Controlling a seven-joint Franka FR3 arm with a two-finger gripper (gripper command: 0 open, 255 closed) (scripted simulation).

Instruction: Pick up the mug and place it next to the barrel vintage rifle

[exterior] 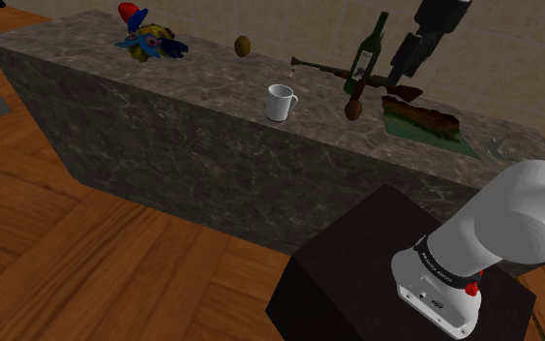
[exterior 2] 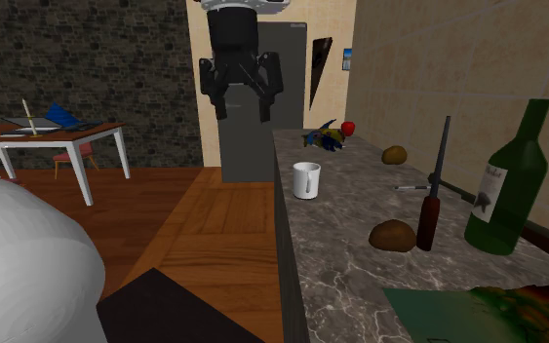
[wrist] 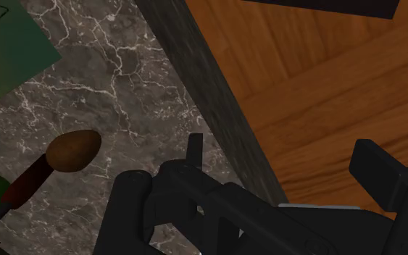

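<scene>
On stone counter [exterior: 115,77], white mug [exterior: 280,102] near rifle [exterior: 330,69], green bottle [exterior: 371,48] and brown lump [exterior: 354,109] alongside, end effector [exterior 2: 240,107] open

My gripper [exterior 2: 241,105] hangs well above the table [exterior: 115,77]. Off to one side crowd a bottle [exterior: 369,48], rifle [exterior: 333,70] and brown lump [exterior: 354,109]; beyond them, bare stone surrounds the mug [exterior: 281,102].

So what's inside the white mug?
Looking down into the mug, the shoulder view finds bare pale inner wall and no contents. The mug's near side covers its bottom, so that is unknown.
</scene>
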